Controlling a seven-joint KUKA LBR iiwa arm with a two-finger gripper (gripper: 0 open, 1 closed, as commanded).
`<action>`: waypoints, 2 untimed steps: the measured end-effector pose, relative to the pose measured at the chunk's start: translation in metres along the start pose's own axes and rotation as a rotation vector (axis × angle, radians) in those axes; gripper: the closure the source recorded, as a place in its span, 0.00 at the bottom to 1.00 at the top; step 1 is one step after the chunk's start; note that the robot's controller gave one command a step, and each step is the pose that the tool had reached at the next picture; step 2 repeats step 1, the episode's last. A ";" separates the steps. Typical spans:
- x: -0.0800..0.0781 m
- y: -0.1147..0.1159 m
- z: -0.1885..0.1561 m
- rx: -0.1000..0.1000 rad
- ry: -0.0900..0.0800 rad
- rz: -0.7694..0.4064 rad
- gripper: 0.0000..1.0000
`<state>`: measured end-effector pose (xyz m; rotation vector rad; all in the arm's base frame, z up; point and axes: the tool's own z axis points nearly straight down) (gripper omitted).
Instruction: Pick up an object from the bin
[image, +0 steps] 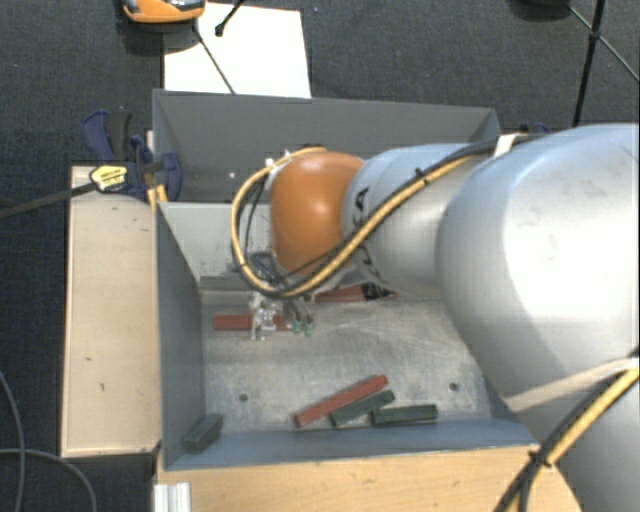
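Robot lab: KUKA arm over grey metal bin

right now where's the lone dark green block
In the camera view, the dark green block sits in the bin's lower-left corner, left of the red and green bars.

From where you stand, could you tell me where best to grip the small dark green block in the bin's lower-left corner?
Probably across its narrow width at mid-length, from straight above: the dark green block lies flat, alone and slanted, with the bin walls close, so a sideways approach looks cramped.
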<state>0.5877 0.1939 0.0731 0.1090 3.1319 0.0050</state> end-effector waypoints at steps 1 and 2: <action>0.008 -0.042 -0.169 0.002 -0.001 -0.188 1.00; 0.008 -0.042 -0.169 0.002 -0.001 -0.188 1.00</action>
